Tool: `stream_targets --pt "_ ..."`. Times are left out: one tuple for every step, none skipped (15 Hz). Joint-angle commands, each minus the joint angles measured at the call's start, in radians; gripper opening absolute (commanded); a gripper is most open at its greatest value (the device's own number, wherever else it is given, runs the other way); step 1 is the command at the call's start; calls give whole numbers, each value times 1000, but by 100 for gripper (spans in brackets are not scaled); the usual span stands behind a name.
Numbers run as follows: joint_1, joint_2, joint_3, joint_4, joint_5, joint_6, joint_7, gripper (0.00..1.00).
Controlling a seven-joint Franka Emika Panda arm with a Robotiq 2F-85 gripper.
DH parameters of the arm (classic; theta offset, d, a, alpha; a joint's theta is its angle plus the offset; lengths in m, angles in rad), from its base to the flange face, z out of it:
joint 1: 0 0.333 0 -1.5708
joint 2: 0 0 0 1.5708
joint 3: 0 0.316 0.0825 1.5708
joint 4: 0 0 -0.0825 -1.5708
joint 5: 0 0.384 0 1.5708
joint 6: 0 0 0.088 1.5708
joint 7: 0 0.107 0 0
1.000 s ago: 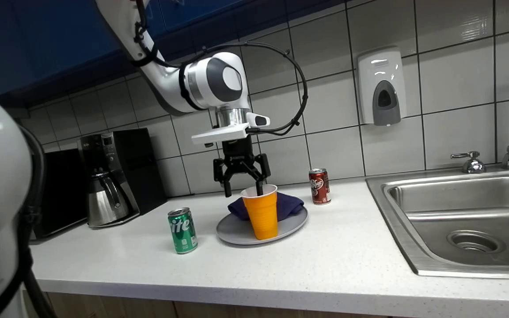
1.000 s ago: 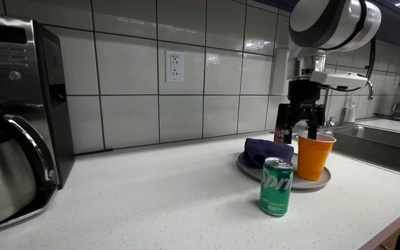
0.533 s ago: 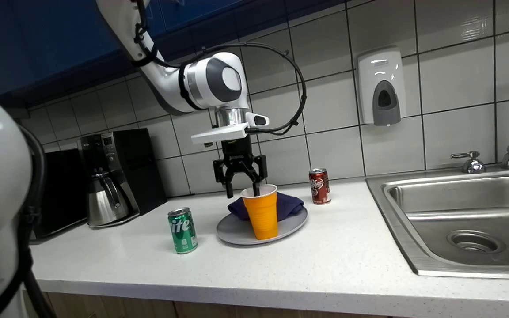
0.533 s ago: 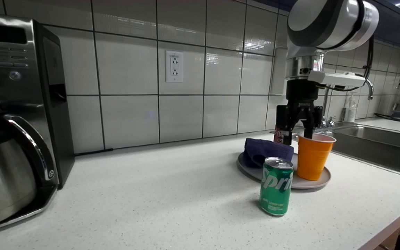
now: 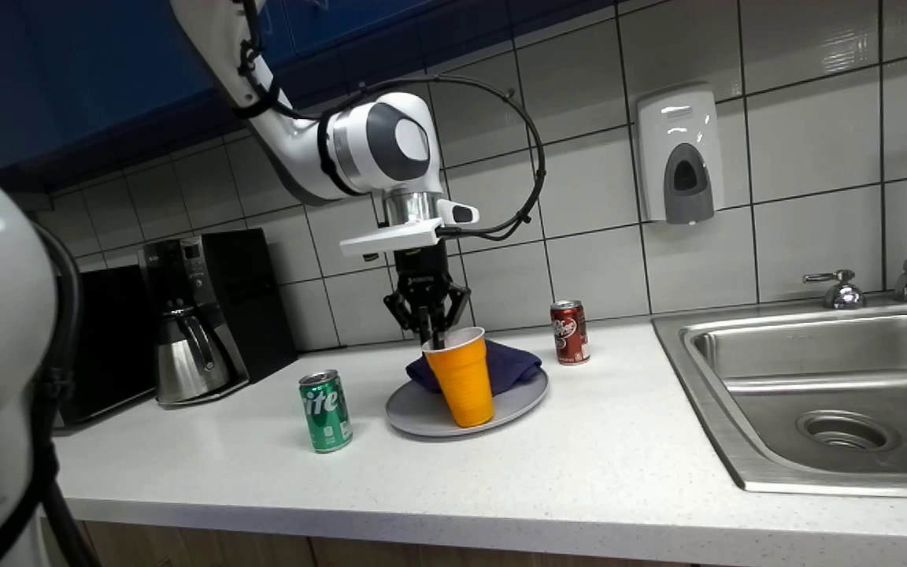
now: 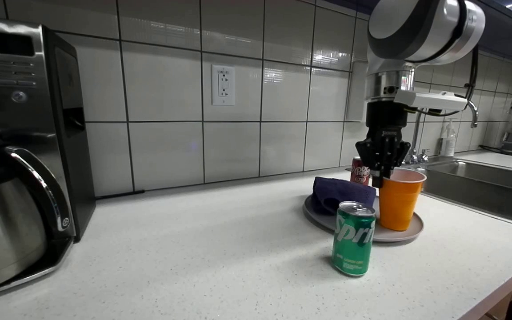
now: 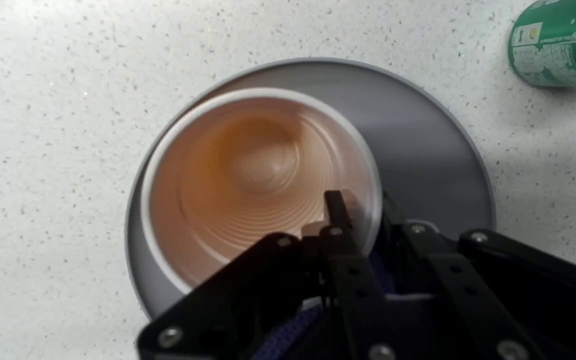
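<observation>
The black two-fingered gripper has its fingers close together astride the wall of the tall orange plastic cup; firm pinch or not, can't tell! It's tilted on the round grey plate; a lopsided squeeze could topple it.

This is a kitchen — the counter holds a steel sink. A coffee maker stands below blue cupboards.

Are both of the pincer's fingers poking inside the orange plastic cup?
No: in the wrist view, one finger of the pincer is inside the orange plastic cup, and the other finger is outside it.
</observation>
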Motion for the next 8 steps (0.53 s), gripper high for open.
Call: stream_targets --pt "-10 -45 11 -23 10 -15 -1 0" --pt "-10 -56 11 -28 8 -15 2 0" --pt "-9 -70 11 -34 5 -15 5 0" --pt "-8 -87 11 -43 0 -15 11 1" --pt "-7 -105 12 -53 -4 -15 15 1" --pt "-5 -123 13 -62 -9 -15 19 1" --pt "-5 -141 14 -72 -13 -15 22 1" --pt "-4 -160 14 -82 -16 -15 25 1"
